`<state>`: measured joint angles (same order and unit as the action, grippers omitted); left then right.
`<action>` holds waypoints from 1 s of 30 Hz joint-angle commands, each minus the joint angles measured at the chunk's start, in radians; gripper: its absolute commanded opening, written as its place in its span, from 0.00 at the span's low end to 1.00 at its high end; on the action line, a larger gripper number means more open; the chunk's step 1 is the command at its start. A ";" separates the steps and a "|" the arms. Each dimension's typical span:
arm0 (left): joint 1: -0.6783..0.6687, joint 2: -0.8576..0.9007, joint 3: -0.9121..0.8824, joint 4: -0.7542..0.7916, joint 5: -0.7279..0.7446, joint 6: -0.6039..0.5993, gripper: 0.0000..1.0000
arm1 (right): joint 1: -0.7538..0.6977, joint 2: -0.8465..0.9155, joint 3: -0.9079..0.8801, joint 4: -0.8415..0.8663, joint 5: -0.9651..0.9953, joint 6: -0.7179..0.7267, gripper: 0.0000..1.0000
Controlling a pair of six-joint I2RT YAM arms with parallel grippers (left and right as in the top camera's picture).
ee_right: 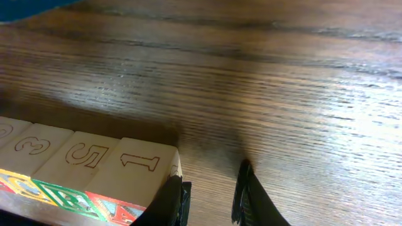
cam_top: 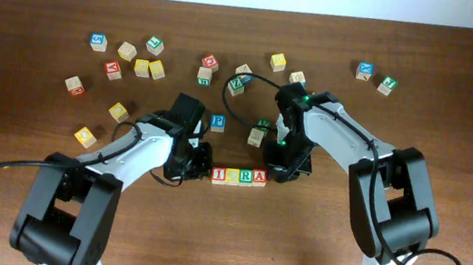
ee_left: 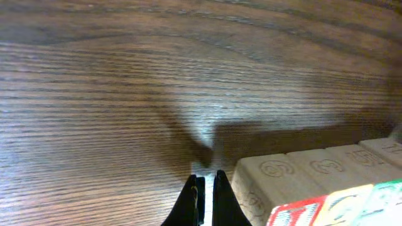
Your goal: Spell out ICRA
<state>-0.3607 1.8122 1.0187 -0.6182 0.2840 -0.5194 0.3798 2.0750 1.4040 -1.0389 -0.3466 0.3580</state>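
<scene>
Mid-table (cam_top: 294,250), near centre: I block (cam_top: 219,174), C block (cam_top: 232,176), R block (cam_top: 245,177), A block (cam_top: 259,178) side by side in one straight row, touching, letters up in overhead view. C too small to read for sure.

L gripper (ee_left: 204,201) fully closed, nothing between fingers, tips low by the wood, just beside row's I end. Touching or not: can't tell.

R gripper (ee_right: 212,191) at A end, fingers slightly apart w/ bare wood between, holding nothing. One finger (ee_right: 178,196) right up against A block's side.

Blue P block (cam_top: 218,122) apart, behind row. Other loose blocks (cam_top: 141,68) scattered along far side.
</scene>
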 commanded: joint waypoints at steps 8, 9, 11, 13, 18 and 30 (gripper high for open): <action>-0.002 0.007 -0.003 0.003 0.098 -0.002 0.00 | 0.008 0.009 -0.019 0.011 -0.017 -0.002 0.18; -0.002 0.007 -0.003 0.002 0.105 -0.003 0.00 | 0.008 0.009 -0.019 0.011 -0.017 -0.002 0.18; -0.002 0.007 -0.003 -0.001 0.113 -0.002 0.00 | 0.008 0.009 -0.019 0.013 -0.017 -0.002 0.18; -0.001 0.007 -0.003 -0.002 0.108 -0.002 0.00 | 0.008 0.009 -0.019 0.015 -0.016 -0.002 0.18; -0.001 0.007 -0.003 -0.068 -0.080 -0.003 0.00 | -0.019 0.009 -0.019 0.004 0.025 -0.008 0.19; 0.134 -0.069 0.192 -0.306 -0.151 0.066 0.00 | -0.159 -0.156 -0.016 -0.122 0.052 -0.034 0.23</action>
<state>-0.2531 1.8095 1.1484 -0.8867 0.1467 -0.4919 0.2531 2.0434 1.3914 -1.1271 -0.3122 0.3496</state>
